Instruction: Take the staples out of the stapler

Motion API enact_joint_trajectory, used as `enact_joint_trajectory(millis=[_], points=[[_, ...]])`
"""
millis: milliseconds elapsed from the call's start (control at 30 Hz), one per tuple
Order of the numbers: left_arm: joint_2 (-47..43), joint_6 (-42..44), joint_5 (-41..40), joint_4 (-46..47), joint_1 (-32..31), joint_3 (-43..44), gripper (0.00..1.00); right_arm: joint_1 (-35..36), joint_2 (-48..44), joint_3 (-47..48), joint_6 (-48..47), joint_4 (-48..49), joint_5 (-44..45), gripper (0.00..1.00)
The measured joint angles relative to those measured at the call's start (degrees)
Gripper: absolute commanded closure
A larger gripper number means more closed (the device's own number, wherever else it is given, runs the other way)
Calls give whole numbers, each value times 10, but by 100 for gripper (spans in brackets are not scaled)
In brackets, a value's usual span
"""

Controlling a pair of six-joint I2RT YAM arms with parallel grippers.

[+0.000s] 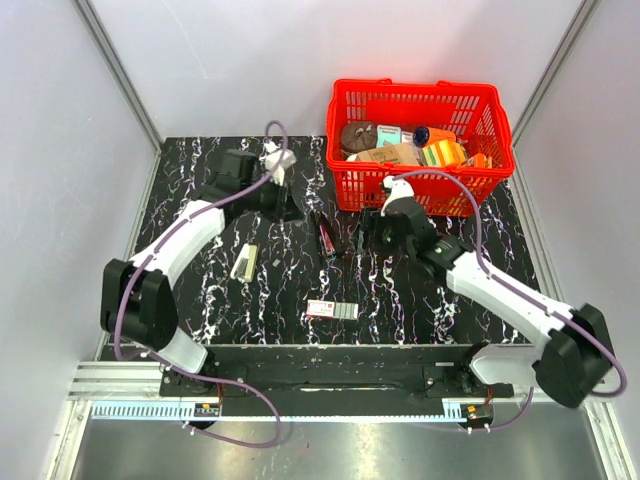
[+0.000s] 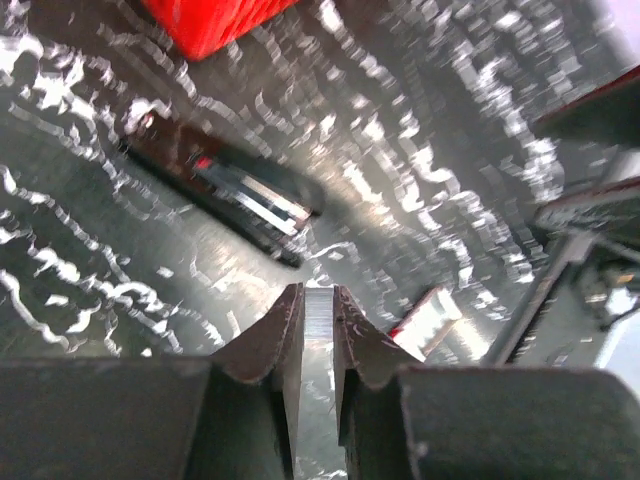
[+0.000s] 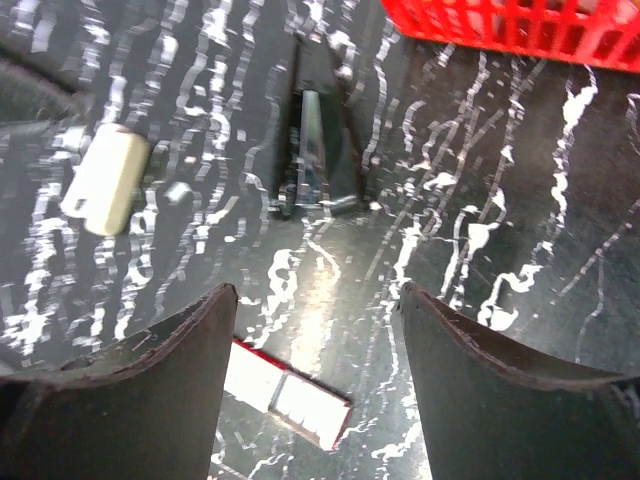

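Note:
The slim black stapler (image 1: 328, 240) lies on the dark marbled table between my grippers, with red showing on its inner part. In the left wrist view the stapler (image 2: 235, 190) lies opened, its silver channel exposed. It also lies opened in the right wrist view (image 3: 315, 140), ahead of the fingers. My left gripper (image 1: 288, 210) is just left of the stapler; its jaws are nearly closed on a thin silver strip of staples (image 2: 318, 305). My right gripper (image 1: 372, 236) is just right of the stapler, open and empty (image 3: 315, 330).
A red basket (image 1: 345, 190) full of items stands at the back right, close behind the right gripper. A cream-beige oblong object (image 1: 245, 262) lies left of centre. A small red-white-grey box (image 1: 332, 310) lies near the front, also visible below the right fingers (image 3: 290, 395).

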Motion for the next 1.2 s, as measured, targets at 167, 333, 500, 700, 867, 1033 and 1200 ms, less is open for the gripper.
enact_joint_trajectory(millis=[167,333,500,700,867,1033,1200], points=[[-18,-137,143,115,35,-7,96,0,-83,-42,12,80,-56,25],[-15,-386,255,371,41,-105,93,0,-89,-42,37,149,-120,25],[23,-660,306,663,49,-158,92,0,-90,-42,66,198,-165,25],[53,-869,320,899,49,-159,93,-4,-91,-43,111,258,-205,27],[54,-932,322,971,44,-163,93,-20,-83,-43,158,323,-238,29],[54,-948,322,987,40,-170,94,-22,-54,-42,189,369,-259,33],[54,-954,322,994,40,-170,94,-24,-16,-42,223,407,-283,38]])
